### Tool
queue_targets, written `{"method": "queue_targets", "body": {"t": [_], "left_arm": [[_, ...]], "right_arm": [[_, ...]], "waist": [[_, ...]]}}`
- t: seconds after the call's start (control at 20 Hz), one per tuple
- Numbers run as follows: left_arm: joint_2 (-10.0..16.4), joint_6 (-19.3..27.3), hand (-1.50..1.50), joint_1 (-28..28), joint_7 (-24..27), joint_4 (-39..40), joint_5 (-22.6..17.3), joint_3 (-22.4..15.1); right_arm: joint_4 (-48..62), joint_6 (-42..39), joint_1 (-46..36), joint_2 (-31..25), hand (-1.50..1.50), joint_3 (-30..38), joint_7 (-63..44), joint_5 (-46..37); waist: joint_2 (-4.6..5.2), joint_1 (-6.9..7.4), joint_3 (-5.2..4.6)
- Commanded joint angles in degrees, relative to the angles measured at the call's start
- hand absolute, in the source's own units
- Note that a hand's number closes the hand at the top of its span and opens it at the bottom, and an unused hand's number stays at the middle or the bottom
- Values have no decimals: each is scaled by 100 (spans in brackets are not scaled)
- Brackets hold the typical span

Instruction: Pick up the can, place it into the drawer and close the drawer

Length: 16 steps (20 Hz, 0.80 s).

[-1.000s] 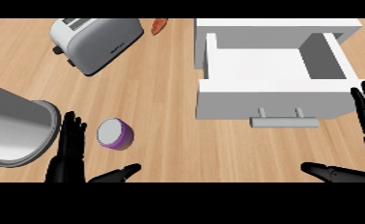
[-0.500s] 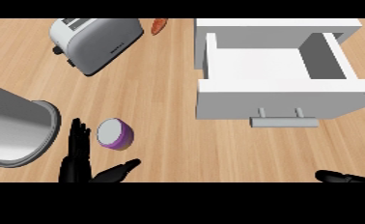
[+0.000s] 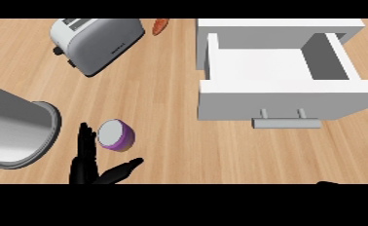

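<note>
Can [image 3: 115,135]: purple wall, pale top. It stands on the wooden counter [image 3: 173,137] just right of the left hand's fingers and ahead of its thumb; whether they touch I cannot tell.
Left hand [image 3: 86,167]: open, fingers straight, thumb spread to the right, holding nothing.
Right hand [image 3: 330,182]: only a sliver shows at the lower edge; its state cannot be told.
Handling: probably light, rigid and smooth, so apt to slip or tip. Best taken round the side wall at mid-height.
Drawer [image 3: 273,102]: pulled open, well to the right of the left hand and ahead of it. Nothing visible inside; handle [image 3: 286,122] faces the robot.
Grey metal vessel [image 3: 22,122]: just left of the left hand; contents not visible.
</note>
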<state>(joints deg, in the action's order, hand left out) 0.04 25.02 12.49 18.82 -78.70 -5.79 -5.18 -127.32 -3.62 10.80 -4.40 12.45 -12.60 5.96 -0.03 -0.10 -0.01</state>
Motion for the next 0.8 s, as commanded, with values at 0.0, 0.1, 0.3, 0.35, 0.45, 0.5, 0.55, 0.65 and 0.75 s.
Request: {"method": "queue_targets", "body": {"t": [0.0, 0.1, 0.3, 0.35, 0.45, 0.5, 0.55, 0.65, 0.75], "left_arm": [[-4, 30, -150, -687, 511, 1158, -463, 101], [126, -451, -150, -723, 686, 1386, -565, 728], [17, -522, -150, -872, 1165, 2027, -653, 837], [90, -592, -150, -1185, 1169, 2262, -683, 944], [-1, -41, -150, -1128, 1415, 2340, -968, 290], [169, -520, -150, -905, 1015, 1883, -673, 731], [228, -731, -150, -1244, 1411, 2658, -756, 955], [125, -567, -150, -1272, 847, 2066, -645, 667], [402, -876, -150, -1891, 1346, 3022, -819, 1166]], "right_arm": [[-17, 9, 50, 104, -150, -31, 3, -107], [214, -245, -25, -106, -150, 240, 125, 156], [231, -289, -146, -165, -150, 451, 3, 308], [-106, -232, 167, 109, -150, 25, 49, -161], [113, -16, -437, -46, -150, 131, -251, -152], [177, -368, -45, -61, -150, 508, 104, 254], [-134, -180, 32, 199, -150, 85, -17, -65], [-329, -227, -22, 43, -150, 268, -378, 190], [-256, -185, 46, 122, -150, 223, -291, -5]], "waist": [[4, -15, -2], [5, -9, -1], [3, -8, 0], [3, -17, -1], [4, 0, -2], [0, -1, 1], [2, -11, -1], [-2, -7, 1], [3, -23, -2]]}}
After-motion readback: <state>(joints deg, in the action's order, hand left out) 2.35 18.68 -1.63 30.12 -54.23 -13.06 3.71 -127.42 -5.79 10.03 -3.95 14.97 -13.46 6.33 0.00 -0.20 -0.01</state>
